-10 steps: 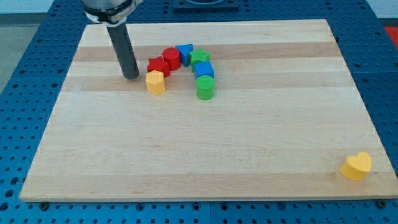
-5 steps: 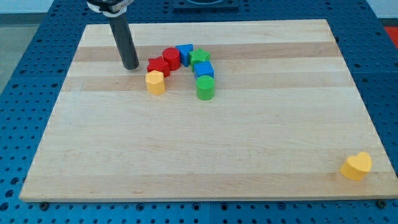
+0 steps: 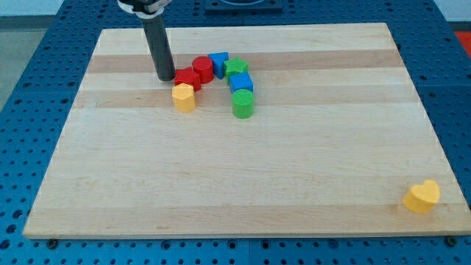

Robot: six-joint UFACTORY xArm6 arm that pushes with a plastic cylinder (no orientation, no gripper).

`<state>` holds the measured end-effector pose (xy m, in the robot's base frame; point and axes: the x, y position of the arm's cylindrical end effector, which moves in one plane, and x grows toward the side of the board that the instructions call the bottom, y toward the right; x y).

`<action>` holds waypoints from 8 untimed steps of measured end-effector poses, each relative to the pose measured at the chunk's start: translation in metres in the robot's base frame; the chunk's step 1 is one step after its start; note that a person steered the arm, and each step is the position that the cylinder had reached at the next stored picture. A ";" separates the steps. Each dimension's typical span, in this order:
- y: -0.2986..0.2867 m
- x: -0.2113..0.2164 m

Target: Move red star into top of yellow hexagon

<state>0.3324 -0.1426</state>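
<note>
The red star [image 3: 188,79] lies on the wooden board in the upper left part of the view. The yellow hexagon [image 3: 184,96] sits just below it, touching or nearly touching it. My tip [image 3: 166,76] stands at the red star's upper left edge, right beside it and above-left of the yellow hexagon. The dark rod rises from the tip toward the view's top.
A red cylinder [image 3: 203,68], a blue block [image 3: 218,63], a green star [image 3: 236,69], a blue cube [image 3: 241,82] and a green cylinder [image 3: 243,104] curve to the right of the red star. A yellow heart [image 3: 422,196] lies at the bottom right corner.
My tip has moved up and then right, from left of the yellow hexagon to the red star's upper left edge. The blocks have not visibly moved.
</note>
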 end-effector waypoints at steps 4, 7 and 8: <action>0.012 0.003; 0.012 -0.034; 0.019 -0.042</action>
